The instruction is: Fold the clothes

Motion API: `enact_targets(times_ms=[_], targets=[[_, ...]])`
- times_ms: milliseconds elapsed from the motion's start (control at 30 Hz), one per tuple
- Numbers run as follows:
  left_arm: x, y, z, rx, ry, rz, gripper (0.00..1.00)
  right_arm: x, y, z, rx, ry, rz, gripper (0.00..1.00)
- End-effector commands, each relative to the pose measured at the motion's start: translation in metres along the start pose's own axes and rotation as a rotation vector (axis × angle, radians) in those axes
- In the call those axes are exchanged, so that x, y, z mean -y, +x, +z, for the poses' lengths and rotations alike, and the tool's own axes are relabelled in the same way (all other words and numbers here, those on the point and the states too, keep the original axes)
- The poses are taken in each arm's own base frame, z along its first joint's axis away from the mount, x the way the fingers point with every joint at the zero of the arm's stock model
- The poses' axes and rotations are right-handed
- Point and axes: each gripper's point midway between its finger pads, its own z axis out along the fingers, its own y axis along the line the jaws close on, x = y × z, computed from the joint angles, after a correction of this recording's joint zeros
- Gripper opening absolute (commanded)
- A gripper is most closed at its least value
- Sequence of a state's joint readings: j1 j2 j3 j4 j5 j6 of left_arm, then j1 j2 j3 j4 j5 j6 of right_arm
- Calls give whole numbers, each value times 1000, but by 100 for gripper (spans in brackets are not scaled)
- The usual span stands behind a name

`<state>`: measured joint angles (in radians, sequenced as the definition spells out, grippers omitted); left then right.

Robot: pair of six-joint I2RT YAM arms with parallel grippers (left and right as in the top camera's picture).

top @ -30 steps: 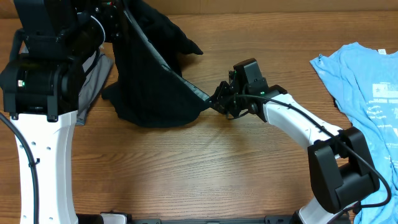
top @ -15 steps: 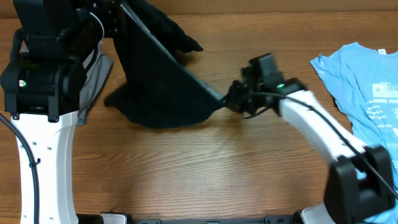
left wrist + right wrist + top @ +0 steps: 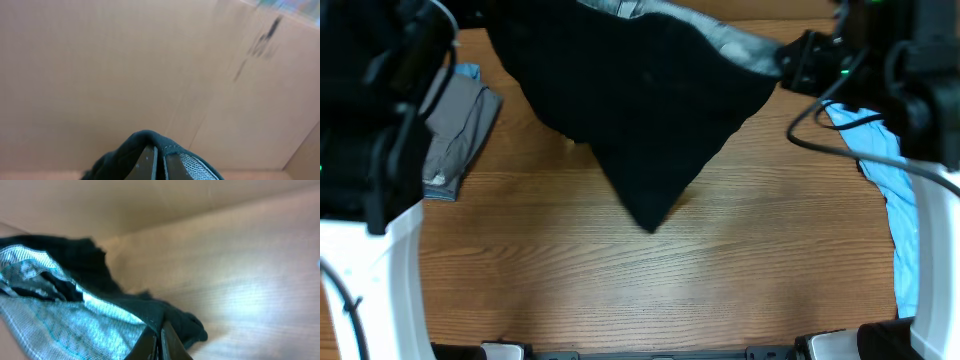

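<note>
Overhead: black shorts [image 3: 650,110] cropped at 12 o'clock edge; light blue T-shirt [image 3: 900,260], 3 o'clock, mostly behind right arm [image 3: 930,100]

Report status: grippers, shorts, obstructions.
Left gripper, right gripper shut on black fabric shorts. Shorts hang spread between them. Grey folded garment, light blue T-shirt lie aside.

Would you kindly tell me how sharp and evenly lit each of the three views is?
Overhead: the table grain is sharp, but the left arm and right arm near the lens are blurred and the shorts are a near-featureless dark mass. Left wrist: soft background, only the shorts hem at the left claw is crisp. Right wrist: motion-smeared, with pale glare on the table.
</note>
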<state>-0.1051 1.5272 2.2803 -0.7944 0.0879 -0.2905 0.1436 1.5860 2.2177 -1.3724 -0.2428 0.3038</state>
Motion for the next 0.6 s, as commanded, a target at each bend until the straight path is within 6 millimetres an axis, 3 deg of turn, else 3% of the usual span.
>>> enact_targets(times_ms=[0, 167, 567], targets=[[20, -59, -60, 165, 35, -22, 4, -10, -23, -61, 162, 31, -81, 4], [24, -64, -89, 161, 37, -66, 4, -22, -22, -106, 224, 9, -113, 4], [16, -18, -147, -19, -25, -139, 4, -29, -3, -205, 422, 23, -145, 4]])
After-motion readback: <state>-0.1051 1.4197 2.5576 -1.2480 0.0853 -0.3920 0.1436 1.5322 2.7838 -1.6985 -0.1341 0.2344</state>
